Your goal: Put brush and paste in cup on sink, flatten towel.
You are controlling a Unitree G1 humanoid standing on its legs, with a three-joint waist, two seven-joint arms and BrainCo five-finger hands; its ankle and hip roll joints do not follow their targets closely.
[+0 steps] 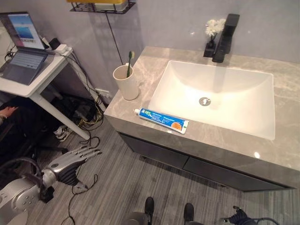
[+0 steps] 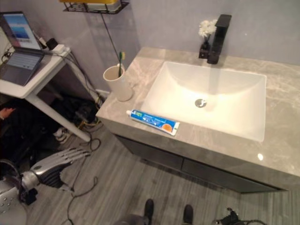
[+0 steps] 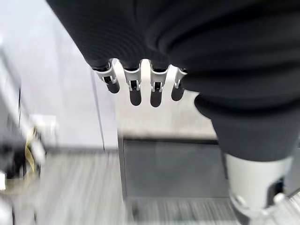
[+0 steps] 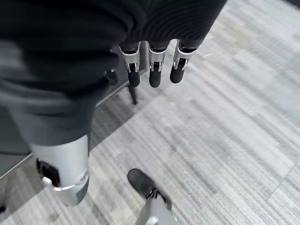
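A cream cup (image 1: 126, 82) stands at the left end of the grey stone counter (image 1: 140, 101), with a green toothbrush (image 1: 129, 63) upright in it. A blue and white toothpaste tube (image 1: 161, 120) lies flat along the counter's front edge, in front of the left part of the white basin (image 1: 243, 124). My left hand (image 1: 70, 160) is over the floor, left of the cabinet and at about the height of the counter top. Its fingers (image 3: 136, 89) are straight and hold nothing. My right hand (image 4: 150, 65) points down at the floor with straight, empty fingers.
A black faucet (image 1: 225, 37) and a small vase of white flowers (image 1: 213, 29) stand behind the basin. A white desk (image 1: 44, 77) with an open laptop (image 1: 21, 56) is at the left, cables beneath it. A wire shelf (image 1: 101, 5) hangs on the wall. A person's hand (image 1: 7, 112) shows at the left edge.
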